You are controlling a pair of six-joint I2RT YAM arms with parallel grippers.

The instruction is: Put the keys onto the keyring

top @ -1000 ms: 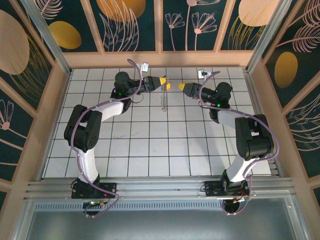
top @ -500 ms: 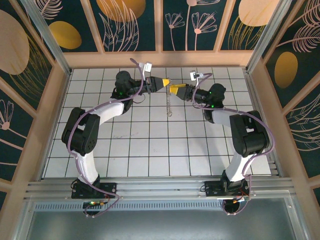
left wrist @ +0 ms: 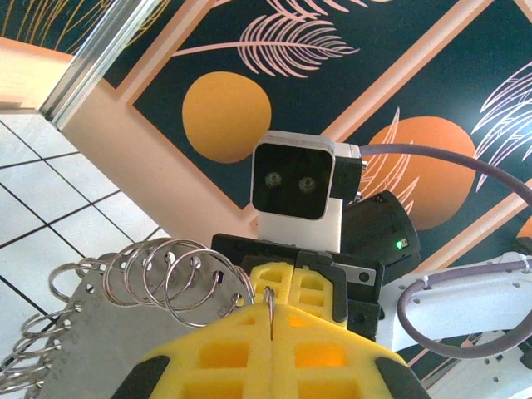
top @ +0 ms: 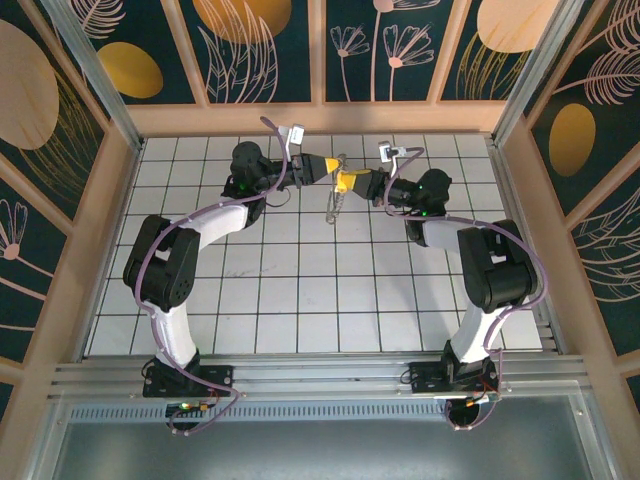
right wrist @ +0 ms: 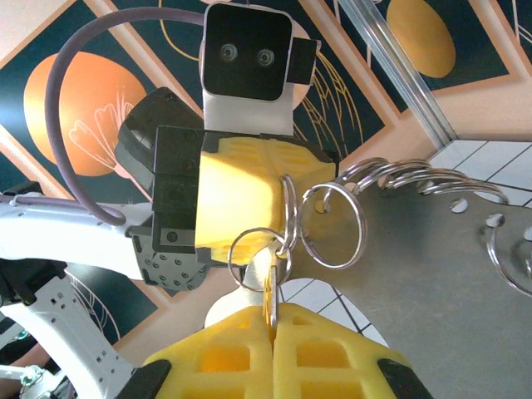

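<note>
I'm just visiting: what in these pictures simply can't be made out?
Right wrist view: the yellow fingers cover most of the key, so its head is hidden.
Top view: where the left gripper and right gripper meet, the key is too small to pick out, and the keyring is a thin blur.
Left wrist view: the keyring is cut off by the left and bottom edges.

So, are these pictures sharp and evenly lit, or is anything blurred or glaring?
Top external view: even light, no hard shadows; grey aluminium posts lean outward, probably a wide lens. Left wrist view: silver wire keyring loops sharp, with small glints. Right wrist view: grey metal plate matte, no glare.
</note>
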